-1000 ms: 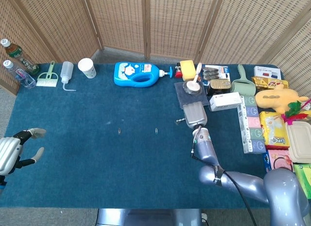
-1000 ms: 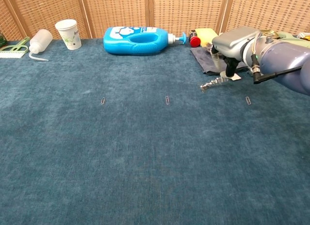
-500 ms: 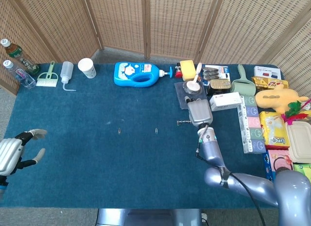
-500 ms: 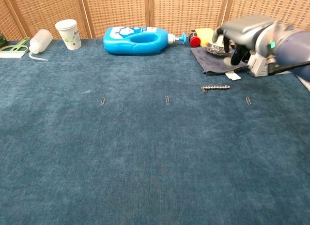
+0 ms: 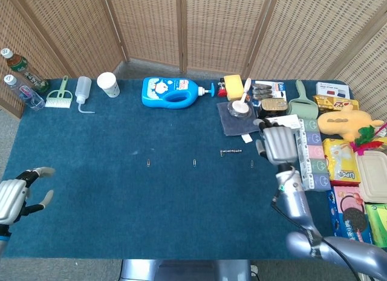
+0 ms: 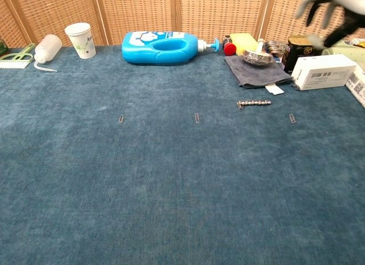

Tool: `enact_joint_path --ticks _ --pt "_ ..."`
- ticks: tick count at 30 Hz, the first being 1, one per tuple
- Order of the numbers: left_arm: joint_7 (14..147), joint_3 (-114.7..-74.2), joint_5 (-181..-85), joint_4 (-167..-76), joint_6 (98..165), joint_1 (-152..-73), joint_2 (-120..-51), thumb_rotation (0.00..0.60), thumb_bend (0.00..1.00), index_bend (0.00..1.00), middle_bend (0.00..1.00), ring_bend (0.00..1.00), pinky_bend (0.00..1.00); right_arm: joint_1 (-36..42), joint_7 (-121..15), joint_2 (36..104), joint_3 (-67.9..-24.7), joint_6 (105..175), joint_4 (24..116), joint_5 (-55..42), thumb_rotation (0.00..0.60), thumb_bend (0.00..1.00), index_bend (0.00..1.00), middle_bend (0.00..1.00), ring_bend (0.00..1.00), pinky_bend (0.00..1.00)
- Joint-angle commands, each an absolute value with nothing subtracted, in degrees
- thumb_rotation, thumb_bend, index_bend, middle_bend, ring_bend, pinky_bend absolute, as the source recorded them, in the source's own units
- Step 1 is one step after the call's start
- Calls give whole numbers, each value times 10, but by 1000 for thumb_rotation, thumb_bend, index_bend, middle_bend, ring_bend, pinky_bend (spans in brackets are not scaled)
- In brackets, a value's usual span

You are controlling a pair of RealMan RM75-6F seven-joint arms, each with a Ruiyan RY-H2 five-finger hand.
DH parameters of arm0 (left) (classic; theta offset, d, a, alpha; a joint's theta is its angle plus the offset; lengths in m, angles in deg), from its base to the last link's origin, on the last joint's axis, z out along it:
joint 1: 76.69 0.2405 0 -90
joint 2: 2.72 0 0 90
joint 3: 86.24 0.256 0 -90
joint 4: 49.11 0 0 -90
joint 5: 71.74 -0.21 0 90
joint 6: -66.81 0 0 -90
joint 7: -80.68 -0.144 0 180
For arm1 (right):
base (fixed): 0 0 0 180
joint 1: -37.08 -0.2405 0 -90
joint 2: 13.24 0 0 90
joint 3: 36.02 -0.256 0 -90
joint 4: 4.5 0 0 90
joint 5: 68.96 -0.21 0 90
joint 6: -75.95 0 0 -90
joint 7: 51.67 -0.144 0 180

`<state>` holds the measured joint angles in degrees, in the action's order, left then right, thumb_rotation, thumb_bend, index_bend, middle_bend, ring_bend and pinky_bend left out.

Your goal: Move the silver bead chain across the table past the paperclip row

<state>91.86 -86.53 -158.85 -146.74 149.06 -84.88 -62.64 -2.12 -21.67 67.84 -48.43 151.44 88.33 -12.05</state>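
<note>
Lying free on the counter (image 6: 171, 179), the silver bead chain (image 6: 254, 103) sits beyond the paperclip row (image 6: 197, 118); both the right hand (image 5: 278, 144) and left hand (image 5: 15, 196) are empty, fingers apart. Placement looks done.

The table (image 5: 121, 196) was dark blue-green all over. The bead chain (image 6: 254, 103) was shiny silver, and the little paperclips (image 6: 197, 117) were silver too. The big soap bottle (image 5: 174, 91) was bright blue with a white picture on it. The cup (image 5: 109, 84) was white with a small pattern, maybe green. The cloth (image 6: 258, 72) was dark grey. The box (image 6: 323, 71) was white. The soft toy (image 5: 346, 121) was yellow. The right hand (image 5: 279, 144) was grey and silver. The screen (image 5: 199, 27) behind was light brown and woven.
</note>
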Motion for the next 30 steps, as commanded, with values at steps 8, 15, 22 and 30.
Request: enact_joint_path --ticks 8,15,22,30 --pt "889 -850 -1591 -1421 1525 -814 -663 581 353 310 371 326 582 98 -274 631 -389 1608 907 -20 600 452 339 387 406 545" --pt "847 -830 -1598 -1429 1536 -791 -664 584 353 321 371 329 582 172 -321 632 -356 1640 896 -7 600 452 360 387 406 544" --pt "831 -824 -1601 -1452 1544 -777 -665 583 353 321 371 329 582 230 -342 643 -345 1684 886 26 600 452 361 387 405 544" --pt "831 -833 -1601 -1468 1540 -780 -659 584 353 321 371 329 582 256 -344 645 -354 1705 884 66 600 452 362 387 402 543"
